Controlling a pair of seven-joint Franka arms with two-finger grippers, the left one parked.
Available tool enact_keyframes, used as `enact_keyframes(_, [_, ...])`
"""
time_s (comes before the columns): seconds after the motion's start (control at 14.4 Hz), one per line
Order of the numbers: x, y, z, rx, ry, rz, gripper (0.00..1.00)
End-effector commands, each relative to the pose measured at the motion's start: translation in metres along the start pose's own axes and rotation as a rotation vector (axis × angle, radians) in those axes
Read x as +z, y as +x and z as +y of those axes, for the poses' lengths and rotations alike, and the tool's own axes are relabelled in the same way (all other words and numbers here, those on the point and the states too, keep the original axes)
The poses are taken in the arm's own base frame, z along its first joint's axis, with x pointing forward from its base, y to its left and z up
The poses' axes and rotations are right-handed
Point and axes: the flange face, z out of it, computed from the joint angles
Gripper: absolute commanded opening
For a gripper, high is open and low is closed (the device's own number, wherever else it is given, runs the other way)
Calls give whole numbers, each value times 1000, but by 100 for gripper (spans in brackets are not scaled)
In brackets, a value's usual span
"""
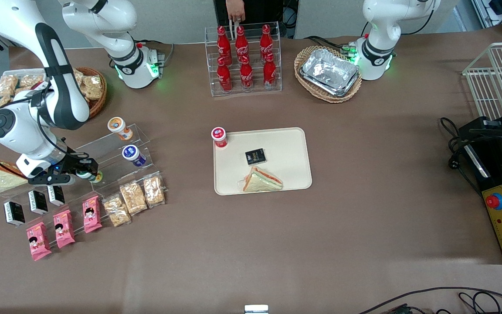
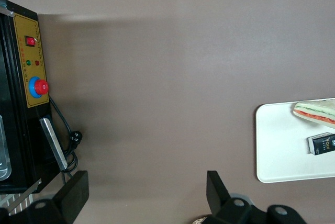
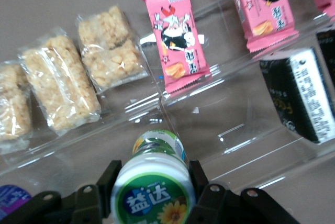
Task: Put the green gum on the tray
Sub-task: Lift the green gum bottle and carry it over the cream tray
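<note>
The green gum [image 3: 153, 185] is a small jar with a green-rimmed white lid and a green-yellow label. My right gripper [image 3: 153, 176] is shut on it, one black finger [image 3: 108, 180] pressed against each side of the lid, just over the middle step of the clear acrylic shelf [image 3: 230, 124]. In the front view the gripper [image 1: 84, 171] and the gum [image 1: 93, 176] are at the working arm's end of the table. The cream tray [image 1: 286, 139] lies flat in the middle of the table, well apart from the gripper; its corner also shows in the left wrist view [image 2: 277, 145].
On the tray lie a sandwich [image 1: 262, 179] and a black packet [image 1: 255, 156]; a red-lidded jar [image 1: 219, 136] stands at its corner. Blue-lidded [image 1: 132, 155] and orange-lidded [image 1: 118, 127] jars sit on higher shelf steps. Pink snack packs [image 1: 92, 213], cracker bags [image 1: 133, 198] and black boxes [image 1: 37, 201] lie nearer the camera.
</note>
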Motion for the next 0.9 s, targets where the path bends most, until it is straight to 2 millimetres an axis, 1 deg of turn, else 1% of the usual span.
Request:
enact_keyframes(0.0, [-45, 6, -3, 0, 9, 36, 17])
enact_keyframes(0.07, [-63, 13, -3, -6, 12, 15, 15])
enact_keyframes(0.14, [-81, 21, -8, -23, 19, -27, 8])
enact_keyframes(0.21, [-98, 29, -10, -27, 24, -60, 8])
enact_keyframes(0.35, [-128, 41, -18, -34, 28, -70, 7])
enact_keyframes(0.42, [-141, 44, -31, -46, 31, -73, 6])
enact_keyframes(0.62, [-182, 50, -60, -40, 41, -106, 6])
enact_keyframes(0.69, [-194, 50, -81, -27, 71, -117, 6])
enact_keyframes(0.83, [-214, 49, -127, 19, 73, -115, 6])
